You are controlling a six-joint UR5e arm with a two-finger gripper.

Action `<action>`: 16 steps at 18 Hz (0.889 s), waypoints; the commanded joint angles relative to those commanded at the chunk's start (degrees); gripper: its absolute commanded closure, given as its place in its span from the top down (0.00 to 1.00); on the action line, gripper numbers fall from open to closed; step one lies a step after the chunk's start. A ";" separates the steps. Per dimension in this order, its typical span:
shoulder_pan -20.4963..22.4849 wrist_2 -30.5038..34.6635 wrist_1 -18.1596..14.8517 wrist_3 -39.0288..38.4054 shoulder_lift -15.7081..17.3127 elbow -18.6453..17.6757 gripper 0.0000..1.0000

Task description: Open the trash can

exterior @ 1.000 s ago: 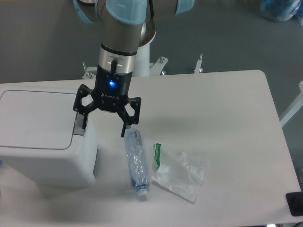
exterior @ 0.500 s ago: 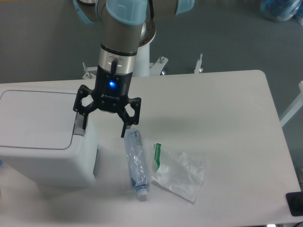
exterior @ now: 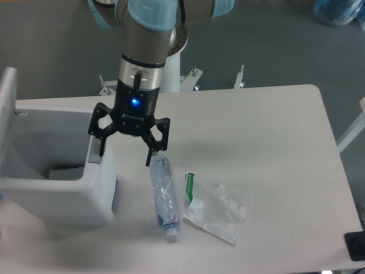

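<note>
While your gripper [exterior: 125, 154] hung over the near left part of the white table [exterior: 274, 131], its two dark fingers were spread wide apart and held nothing. One fingertip [exterior: 100, 149] sat at the right rim of the trash can [exterior: 63, 194] — right at the spot where a narrow tab area shows on that rim, though whether it touched the tab you could not tell from this view. The other fingertip hung just above the top end of a crushed clear plastic bottle [exterior: 163, 197].

That trash can, a large white boxy bin, stood at the left edge of the table, directly to the left of the gripper as the camera sees it. Its lid [exterior: 8, 114] stood up, swung to the bin's far left side, so the mouth was open. Inside, something pale and yellowish lay at the bottom; it was too unclear to name.

So the relation that mattered was this: the bin lay left of the fingers, its hinge side furthest from them, its button side nearest. Judged from the raised lid, the opening looked done — your next move would likely be to lift clear.

Right of the bottle lay a crumpled clear plastic bag [exterior: 215, 208] with a green strip.
</note>
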 joint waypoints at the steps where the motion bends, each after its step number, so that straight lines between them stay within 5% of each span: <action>1: 0.09 -0.09 0.26 0.18 0.09 0.61 1.00; 10: 4.21 5.52 0.35 1.41 -1.23 8.00 1.00; 16: 9.48 10.81 -0.87 18.70 -1.32 6.42 1.00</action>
